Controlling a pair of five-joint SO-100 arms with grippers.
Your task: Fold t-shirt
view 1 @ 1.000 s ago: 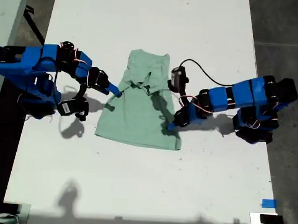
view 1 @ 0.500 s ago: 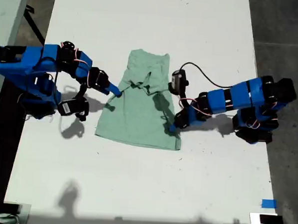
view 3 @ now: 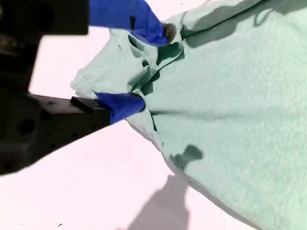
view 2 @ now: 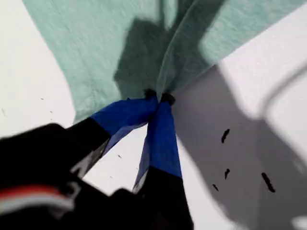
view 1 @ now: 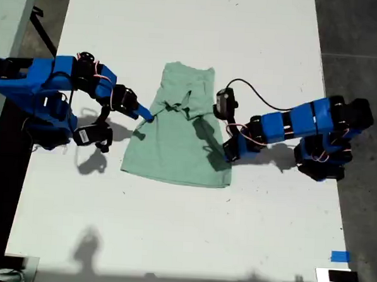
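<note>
Overhead exterior; two close wrist views

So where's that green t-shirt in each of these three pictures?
Exterior view: the t-shirt lies flat mid-table, between the two blue arms.
First wrist view: it fills the upper part, its edge pinched by my first gripper.
Second wrist view: it covers most of the picture, bunched where my second gripper straddles a fold.
Shared landmark: the white table, bare beside the cloth in all three.

Your t-shirt [view 1: 176,143] was plain pale mint green, no print, on a white table [view 1: 170,241]. Both arms were bright blue with black parts; blue tape [view 1: 339,256] marked the table's edge.
</note>
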